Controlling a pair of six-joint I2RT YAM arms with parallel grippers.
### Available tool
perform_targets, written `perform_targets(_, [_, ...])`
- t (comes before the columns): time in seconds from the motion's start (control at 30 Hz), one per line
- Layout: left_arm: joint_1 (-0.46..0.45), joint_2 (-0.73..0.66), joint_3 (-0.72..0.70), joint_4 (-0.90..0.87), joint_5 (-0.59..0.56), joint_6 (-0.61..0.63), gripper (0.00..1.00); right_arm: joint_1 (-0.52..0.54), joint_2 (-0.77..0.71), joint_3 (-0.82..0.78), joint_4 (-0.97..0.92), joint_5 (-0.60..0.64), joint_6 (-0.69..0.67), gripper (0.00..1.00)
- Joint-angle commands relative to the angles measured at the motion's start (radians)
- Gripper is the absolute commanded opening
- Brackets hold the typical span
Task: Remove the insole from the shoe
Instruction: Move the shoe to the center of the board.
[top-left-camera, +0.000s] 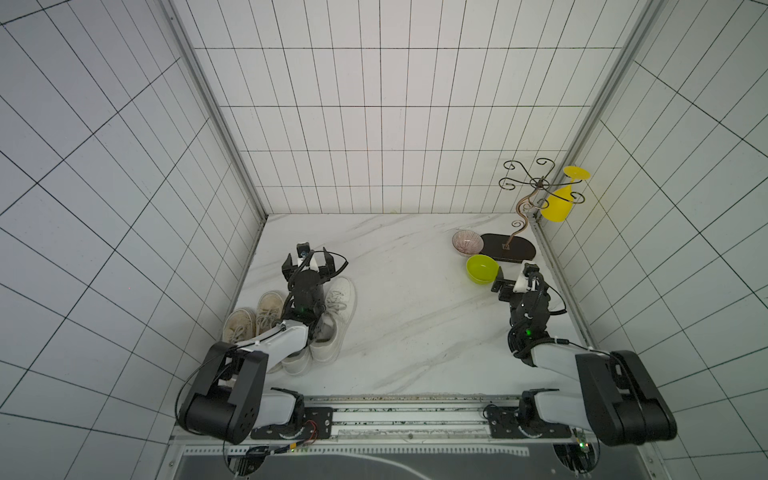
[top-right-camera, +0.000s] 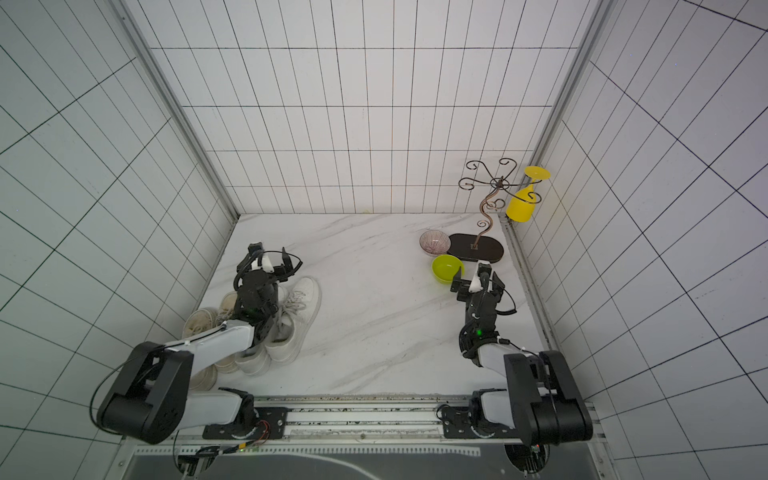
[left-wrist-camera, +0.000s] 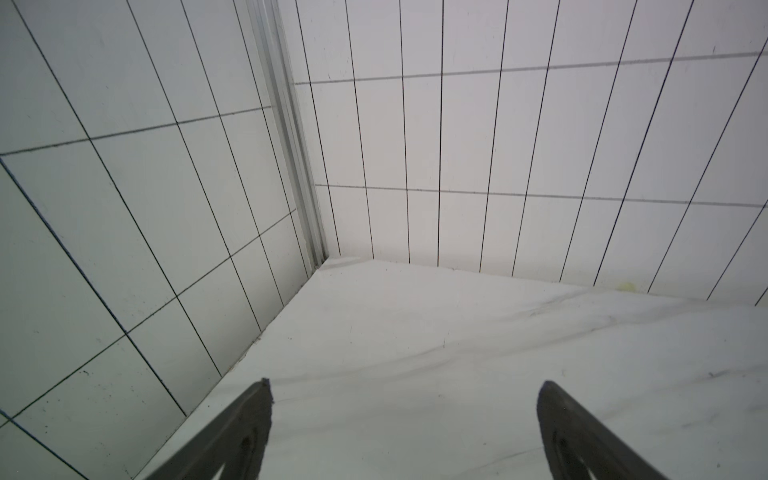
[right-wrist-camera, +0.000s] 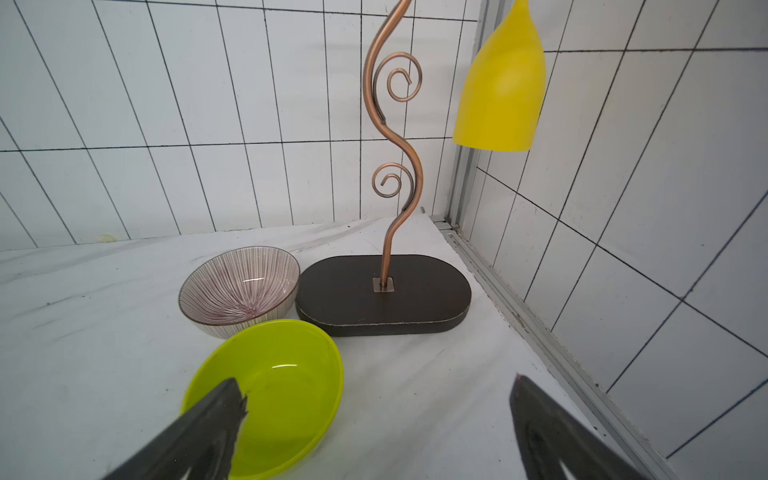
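Left tool (top-left-camera: 308, 262): spread wide, empty; hovers at 12 o'clock of shoes (top-left-camera: 341, 302) (probably the nearer arm for the insole).
Right tool (right-wrist-camera: 376, 388): spread wide, empty, beside green bowl (right-wrist-camera: 286, 374).

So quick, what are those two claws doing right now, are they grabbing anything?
Left gripper: open, holding nothing.
Right gripper: open, holding nothing, near the green bowl.
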Motion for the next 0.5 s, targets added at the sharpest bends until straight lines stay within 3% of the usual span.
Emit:
perform_targets(0.0, [-0.003,-0.089,0.078,-0.254,-0.094,-0.162,0.98,0.046,-0.101,0.116,-0.187,0.029,0.042,1.00])
perform_targets(0.1, [0.004,-0.163,0.208,-0.582,-0.094,-0.430,0.98,0.059,-0.202,0.187,-0.327,0.008,0.187,0.99])
perform_targets(0.17, [0.035,-0.204,0.293,-0.804,-0.021,-0.612,0.98,0.052,-0.268,0.236,-0.455,0.034,0.339,1.00])
perform_targets(0.23, [0.085,-0.241,0.318,-0.920,0.101,-0.729,0.98,0.027,-0.324,0.275,-0.626,0.047,0.536,0.99])
perform_targets(0.27, [0.115,-0.263,0.311,-0.930,0.189,-0.734,0.98,0.008,-0.351,0.286,-0.705,0.049,0.643,1.00])
perform_targets(0.33, [0.130,-0.293,0.302,-0.955,0.295,-0.677,0.98,-0.031,-0.393,0.276,-0.739,-0.084,0.661,1.00])
perform_targets(0.47, [0.047,-0.313,0.376,-1.209,0.236,-0.625,0.98,-0.035,-0.408,0.312,-0.865,-0.222,0.606,1.00])
